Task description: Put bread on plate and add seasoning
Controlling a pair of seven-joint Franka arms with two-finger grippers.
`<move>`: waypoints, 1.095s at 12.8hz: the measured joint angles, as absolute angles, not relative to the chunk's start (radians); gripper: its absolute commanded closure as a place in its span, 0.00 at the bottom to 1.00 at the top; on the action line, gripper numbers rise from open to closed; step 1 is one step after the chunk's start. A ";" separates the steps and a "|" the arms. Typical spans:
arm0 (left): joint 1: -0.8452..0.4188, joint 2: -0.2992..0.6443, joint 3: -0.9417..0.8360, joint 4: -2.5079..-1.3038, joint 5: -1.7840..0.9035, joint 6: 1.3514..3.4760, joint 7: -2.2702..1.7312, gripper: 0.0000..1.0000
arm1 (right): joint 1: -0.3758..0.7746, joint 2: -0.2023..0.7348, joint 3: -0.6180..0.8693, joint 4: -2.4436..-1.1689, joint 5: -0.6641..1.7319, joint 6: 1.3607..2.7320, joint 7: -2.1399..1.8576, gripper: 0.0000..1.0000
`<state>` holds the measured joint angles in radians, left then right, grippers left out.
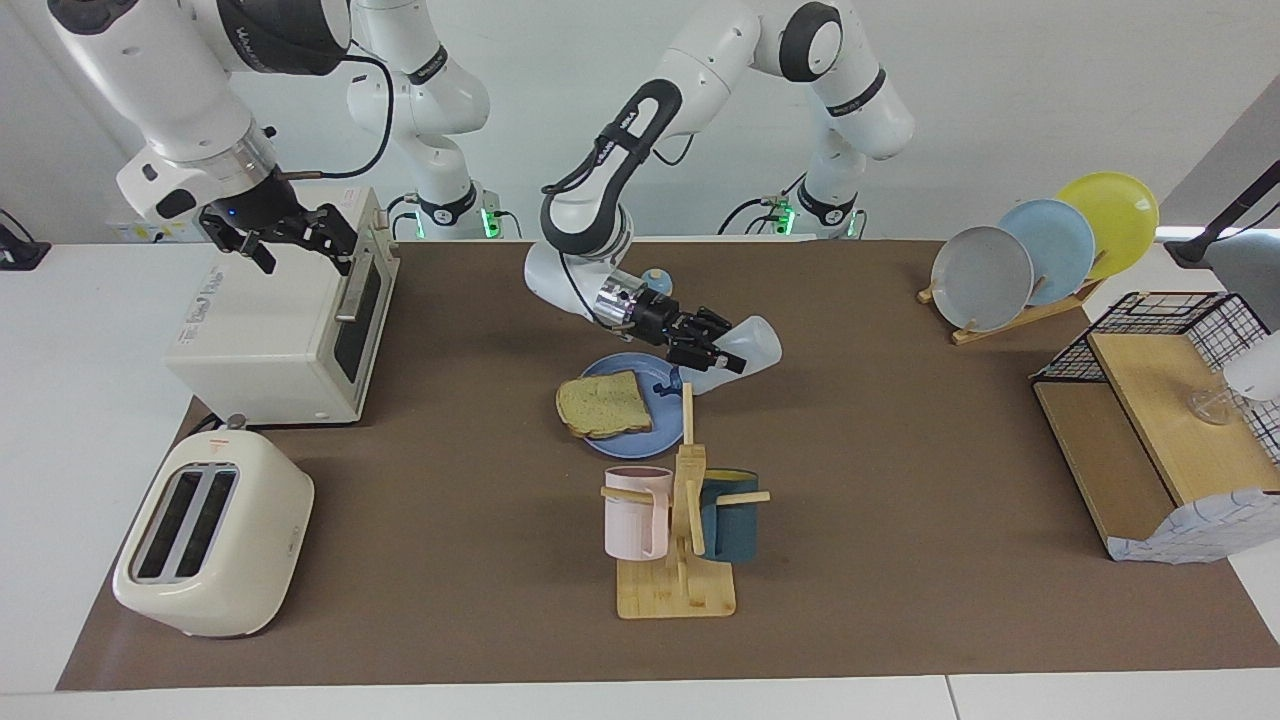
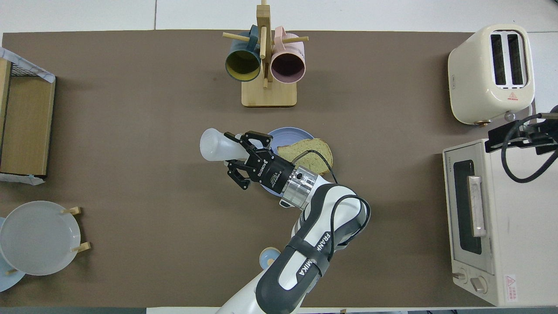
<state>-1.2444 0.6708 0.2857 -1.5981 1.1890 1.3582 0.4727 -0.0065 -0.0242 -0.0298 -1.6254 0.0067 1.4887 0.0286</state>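
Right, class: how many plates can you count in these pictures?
4: the plate under the bread mid-table, and grey-blue, light-blue and yellow plates in the rack at the left arm's end.

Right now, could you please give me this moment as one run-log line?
bread: on plate | left gripper: shut on seasoning, tilted over plate | right gripper: open over toaster oven

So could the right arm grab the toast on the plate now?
Probably not easily: the right gripper hangs open over the toaster oven, and the left gripper, tilting the seasoning, crowds the plate by the bread.
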 measured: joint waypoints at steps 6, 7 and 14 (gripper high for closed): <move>-1.284 0.698 0.285 -1.657 1.392 1.390 0.477 1.00 | -0.006 -0.028 -0.025 -1.625 0.007 1.491 0.029 0.00; -1.286 0.698 0.285 -1.663 1.410 1.402 0.477 1.00 | -0.006 -0.028 -0.025 -1.625 0.007 1.491 0.029 0.00; -1.286 0.698 0.294 -1.688 1.415 1.427 0.477 1.00 | -0.006 -0.028 -0.025 -1.625 0.007 1.491 0.029 0.00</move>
